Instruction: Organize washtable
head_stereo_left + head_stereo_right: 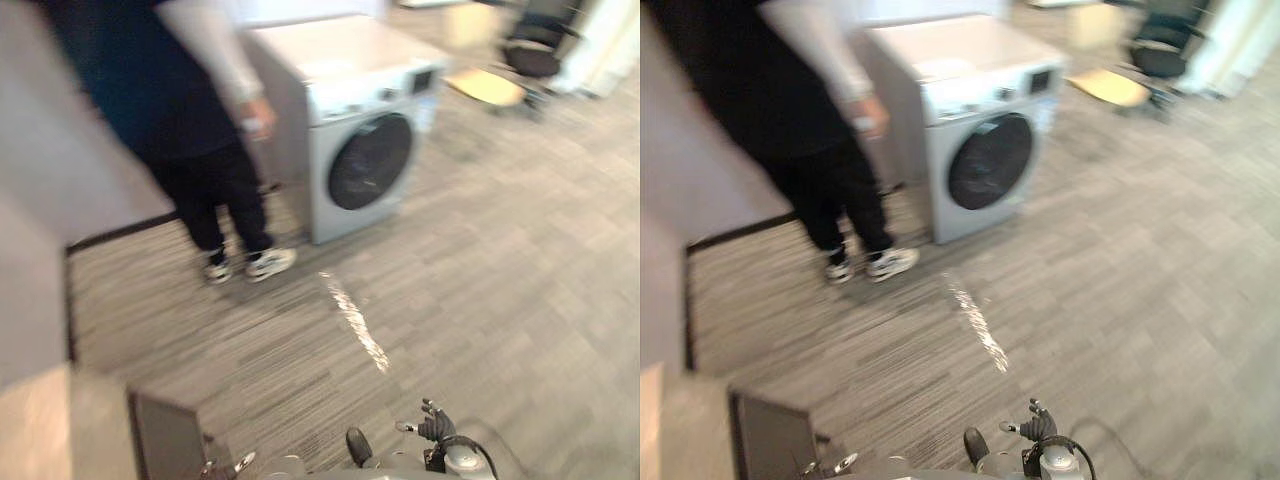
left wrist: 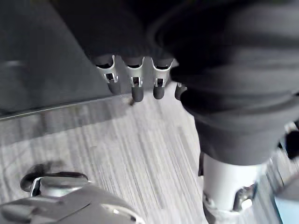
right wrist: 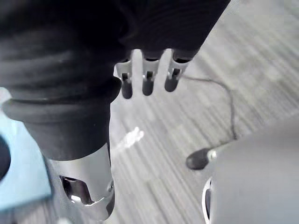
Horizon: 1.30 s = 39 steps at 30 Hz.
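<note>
A white front-loading washing machine stands on the grey wood-grain floor, its round dark door shut. My right hand hangs low over the floor near me, with its fingers straight and nothing in them. My left hand also hangs down with relaxed, empty fingers, next to a dark panel.
A person in dark clothes and white shoes stands just left of the washing machine. A dark box-like panel stands at my lower left beside a pale wall. A black office chair stands far right.
</note>
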{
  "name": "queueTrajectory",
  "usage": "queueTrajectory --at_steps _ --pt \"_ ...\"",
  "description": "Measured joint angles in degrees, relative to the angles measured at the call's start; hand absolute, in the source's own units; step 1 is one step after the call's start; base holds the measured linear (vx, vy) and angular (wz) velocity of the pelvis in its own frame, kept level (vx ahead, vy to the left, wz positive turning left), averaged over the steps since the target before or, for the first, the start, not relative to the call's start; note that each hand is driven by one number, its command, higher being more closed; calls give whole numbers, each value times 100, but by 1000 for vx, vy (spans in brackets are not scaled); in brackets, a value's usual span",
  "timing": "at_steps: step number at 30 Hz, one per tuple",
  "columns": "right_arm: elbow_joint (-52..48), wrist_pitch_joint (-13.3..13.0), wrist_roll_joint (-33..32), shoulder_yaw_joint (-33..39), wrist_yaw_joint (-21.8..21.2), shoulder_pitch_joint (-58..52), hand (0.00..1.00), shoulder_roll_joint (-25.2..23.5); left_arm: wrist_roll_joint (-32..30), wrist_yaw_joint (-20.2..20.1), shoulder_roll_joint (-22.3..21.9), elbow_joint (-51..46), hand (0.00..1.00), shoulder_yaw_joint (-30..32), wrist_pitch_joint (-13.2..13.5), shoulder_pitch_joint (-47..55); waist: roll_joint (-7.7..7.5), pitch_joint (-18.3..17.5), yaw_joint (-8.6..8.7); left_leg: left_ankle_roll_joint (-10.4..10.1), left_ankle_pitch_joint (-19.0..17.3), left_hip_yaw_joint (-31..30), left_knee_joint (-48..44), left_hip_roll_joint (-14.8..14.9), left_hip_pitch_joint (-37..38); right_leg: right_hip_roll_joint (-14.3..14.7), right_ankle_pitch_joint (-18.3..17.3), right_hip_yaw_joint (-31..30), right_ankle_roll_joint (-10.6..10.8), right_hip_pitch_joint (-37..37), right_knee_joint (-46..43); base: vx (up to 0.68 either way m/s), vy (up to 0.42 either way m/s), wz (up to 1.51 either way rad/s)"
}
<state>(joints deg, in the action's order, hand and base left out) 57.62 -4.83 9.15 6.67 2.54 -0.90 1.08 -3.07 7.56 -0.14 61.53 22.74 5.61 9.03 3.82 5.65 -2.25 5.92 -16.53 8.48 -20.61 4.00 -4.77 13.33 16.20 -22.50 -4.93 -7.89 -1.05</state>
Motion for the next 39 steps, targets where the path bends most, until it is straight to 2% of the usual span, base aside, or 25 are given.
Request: queueTrajectory --at_steps 1,2,3,4,5,6,7,8,10,11,14,16,17,18,19,21,23,24,25,26,28,29,32,34,39 --pt "58 15 -1 19 -7 -14 0 -3 4 -5 45 -2 0 -15 -8 -9 -139 -21 3 -5 11 766 3 12 132 -383 -1108 1475 -396 -169 -790 -116 142 -314" --pt "38 3 -2 21 -28 -71 0 55 4 -6 30 -11 0 -67 -3 -22 -136 -56 3 -8 9 1348 -18 169 206 -812 -1778 2937 -394 -212 -1345 -74 128 -287" --pt "49 -3 2 12 -35 -73 0 48 11 -9 21 -10 0 -69 -3 -27 -126 -68 -2 -11 14 1603 -16 237 256 -973 -2034 3564 -321 -174 -1584 -76 119 -256" --pt "134 -36 5 3 -31 -73 0 74 17 -21 47 48 0 -73 -1 -16 -95 -51 -5 -28 30 1871 74 262 371 -1316 -2346 4369 -63 6 -1872 -113 45 -220" --pt "227 -55 5 -24 -37 -83 0 99 18 -32 115 131 0 -114 2 -12 -181 -99 33 -59 42 1958 227 211 448 -1538 -2488 4703 129 222 -1875 -127 -11 -197" --pt "274 -55 5 -51 -38 -94 0 112 16 -32 155 160 0 -158 2 -7 -218 -123 70 -68 41 2126 262 216 462 -1596 -2536 4782 134 312 -1840 -128 -119 -146" --pt "383 -57 4 -58 -42 -90 0 122 17 -32 217 166 0 -230 3 43 -283 -162 134 -139 15 2430 228 263 455 -1641 -2573 4789 196 494 -1561 -134 -165 -140" --pt "487 -57 3 -62 -48 -86 0 122 16 -38 261 204 0 -260 4 97 -336 -194 111 -253 -44 2434 65 281 400 -1550 -2418 4573 457 595 -1129 -141 -213 -141" --pt "600 -104 -24 16 -39 -124 0 154 18 -84 268 278 0 -259 -11 144 -317 -250 129 -360 21 1795 57 238 299 -1324 -2271 4226 695 656 -623 -58 -201 -111" --pt "623 -130 -84 211 -36 -165 0 137 18 -107 265 284 0 -260 -12 151 -362 -292 133 -374 27 1856 78 296 267 -1218 -2168 4079 827 671 -328 -15 -182 -101" --pt "631 -132 -239 598 -28 -235 0 73 26 -106 274 260 0 -227 -15 128 -359 -282 111 -439 -28 1908 -454 580 134 -1000 -2011 3673 796 705 -91 -17 -139 -79" --pt "630 -126 -297 702 -28 -240 0 72 33 -105 253 187 0 -174 -13 132 -325 -267 120 -428 -25 1789 -1617 1004 -233 -789 -1964 3267 720 718 -100 -7 -105 -109" --pt "628 -112 -330 711 -28 -242 0 112 92 -96 147 79 0 -48 -10 160 -247 -224 64 -277 25 1326 -2591 1237 -691 -582 -1939 2924 672 705 -166 -20 -39 -116" --pt "631 -98 -373 712 -23 -253 0 117 103 -94 107 78 0 -42 -11 160 -187 -225 11 -270 15 993 -2805 1207 -822 -525 -1935 2792 665 697 -197 -9 14 -140" --pt "632 -83 -423 728 -19 -276 0 149 131 -94 91 66 0 -8 -12 155 -152 -216 -51 -309 -3 523 -2875 1098 -897 -506 -1929 2631 658 702 -216 23 87 -121" --pt "620 -69 -425 902 -17 -275 0 138 140 -89 82 -1 0 -26 -12 200 -172 -219 -33 -464 -88 -250 -2545 814 -949 -530 -1923 2365 661 751 -209 52 116 -107" --pt "602 -58 -448 1006 -19 -274 0 113 172 -85 75 -53 0 -72 -5 203 -147 -222 -9 -613 -93 -1079 -1490 707 -830 -573 -1844 2156 781 743 -187 36 179 -78" --pt "602 -44 -464 1102 -13 -274 0 111 242 -85 69 -53 0 -81 -4 194 -126 -227 -5 -761 -31 -1279 -1093 706 -764 -588 -1825 2147 817 711 -176 3 243 -57" --pt "623 4 -483 1201 9 -294 0 34 331 -86 97 -58 0 -78 1 188 -151 -244 -22 -1031 68 -1249 -763 530 -590 -732 -1808 2011 872 709 -144 41 256 -29" --pt "630 28 -516 1270 5 -308 0 -28 369 -71 159 -64 0 -95 14 202 -334 -326 7 -1010 133 -1133 -382 326 -518 -926 -1784 1886 858 709 -33 78 247 -22" --pt "657 48 -531 1356 8 -340 0 -20 446 5 196 -53 0 -183 28 185 -390 -350 -17 -931 242 -911 -184 145 -428 -1145 -1622 1792 815 614 -16 136 272 -16" --pt "653 79 -647 1519 8 -352 0 -26 467 25 177 -12 0 -246 23 241 -315 -382 9 -763 286 -813 -13 -90 -300 -1371 -1492 1753 808 661 -13 121 333 -17" --pt "669 94 -734 1549 4 -397 0 -8 456 21 200 79 0 -383 33 210 -297 -486 60 -523 426 -801 447 -443 -17 -1645 -1408 1761 710 779 20 118 245 14" --pt "685 121 -749 1555 0 -396 0 -8 456 12 223 108 0 -478 38 226 -336 -546 71 -423 488 -783 637 -601 139 -1804 -1448 1770 771 850 30 149 199 11" --pt "764 152 -748 1559 3 -360 0 -19 450 4 327 162 0 -665 35 222 -386 -583 96 -364 526 -780 854 -826 440 -2011 -1501 1805 851 967 25 163 134 -3"
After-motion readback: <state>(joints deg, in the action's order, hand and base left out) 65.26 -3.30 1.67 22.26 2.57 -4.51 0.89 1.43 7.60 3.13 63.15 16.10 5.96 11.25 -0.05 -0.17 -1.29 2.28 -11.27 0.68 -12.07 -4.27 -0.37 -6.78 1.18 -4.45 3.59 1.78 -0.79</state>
